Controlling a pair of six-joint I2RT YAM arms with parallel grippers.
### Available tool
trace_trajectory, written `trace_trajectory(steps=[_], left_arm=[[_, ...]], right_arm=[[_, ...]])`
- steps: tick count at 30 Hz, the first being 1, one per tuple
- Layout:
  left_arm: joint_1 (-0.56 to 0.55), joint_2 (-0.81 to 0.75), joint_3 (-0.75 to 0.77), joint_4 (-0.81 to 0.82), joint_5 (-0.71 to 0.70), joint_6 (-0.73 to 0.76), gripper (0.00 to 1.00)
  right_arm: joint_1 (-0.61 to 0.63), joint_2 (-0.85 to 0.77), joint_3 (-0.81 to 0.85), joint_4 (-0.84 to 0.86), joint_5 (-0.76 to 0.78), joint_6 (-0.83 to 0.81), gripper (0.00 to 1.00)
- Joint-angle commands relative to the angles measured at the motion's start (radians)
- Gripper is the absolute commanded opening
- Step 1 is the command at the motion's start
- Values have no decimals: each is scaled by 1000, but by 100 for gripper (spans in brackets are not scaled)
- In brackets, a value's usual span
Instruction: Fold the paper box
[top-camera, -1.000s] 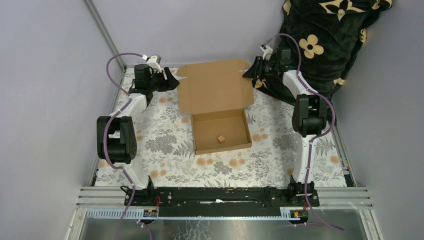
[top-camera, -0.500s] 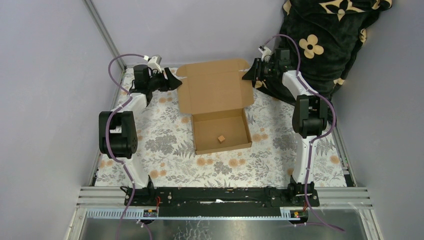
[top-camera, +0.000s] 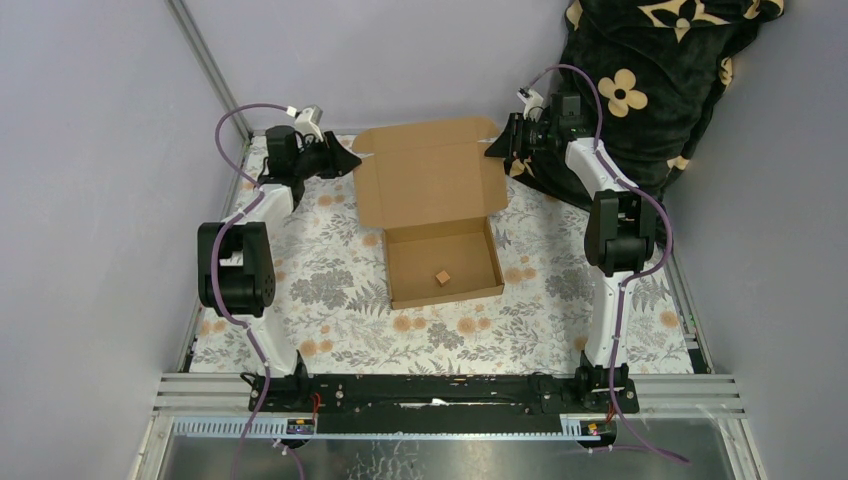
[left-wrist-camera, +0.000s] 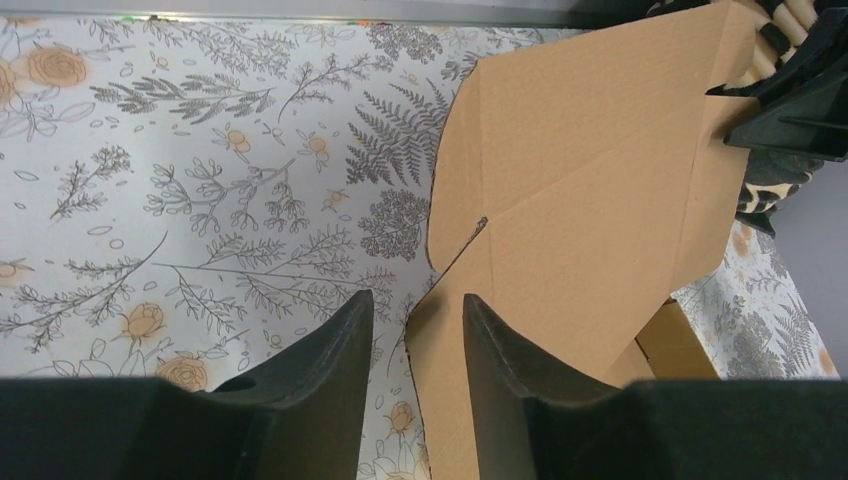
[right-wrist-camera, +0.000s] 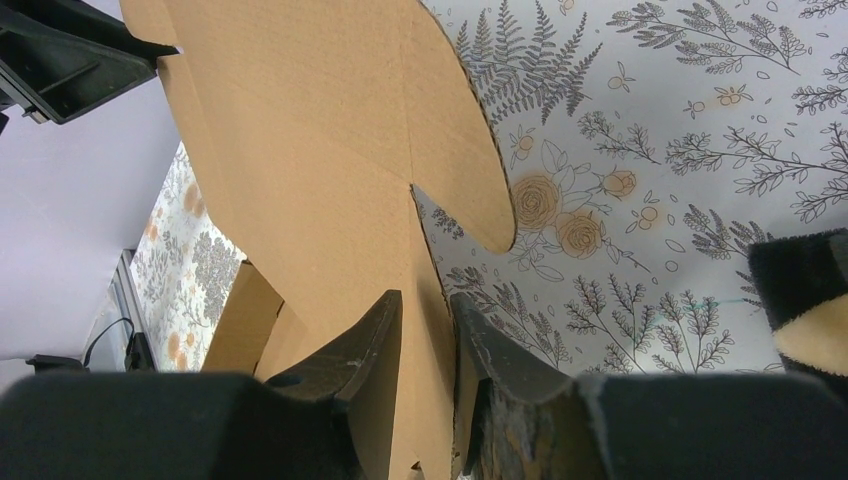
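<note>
Floral tablecloth (top-camera: 330, 300), grey walls close behind. Left gripper (left-wrist-camera: 418, 300): jaws parted, straddling the left lid-flap edge of the paper box (top-camera: 432, 190). Right gripper (right-wrist-camera: 427, 298): jaws narrow about the right flap edge; grip cannot be told. Box tray mid-table, lid open rearward.

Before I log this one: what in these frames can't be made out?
Brown item in the box: top view, too small to identify.
Box tray: both wrist views, mostly hidden behind the open lid and the fingers.
Left hand: left wrist view, the flap edge sits between its fingers; whether they touch it is unclear.
Blanket: top view, cut off by the upper edge.
</note>
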Motion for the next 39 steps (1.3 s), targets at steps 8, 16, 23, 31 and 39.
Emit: trace_trajectory(steps=[8,16,23,31,39], left_arm=[[1,16,32,84,27,-14,39],[-14,21,23,76,28,1,39],[-25,14,5,74,24,9,37],[-42,-6,22,17,4,40,26],[-92,-60,45,-97,-101,114,24]], right_arm=[[19,-61,59,-1,-33,-10,31],[41,-51,82,-20,-21,-18,30],[44,-49,92,-42,-17,-30,25],[47,-73,76,-48,12,-41,21],[62,-135,27,-52,102,-58,13]])
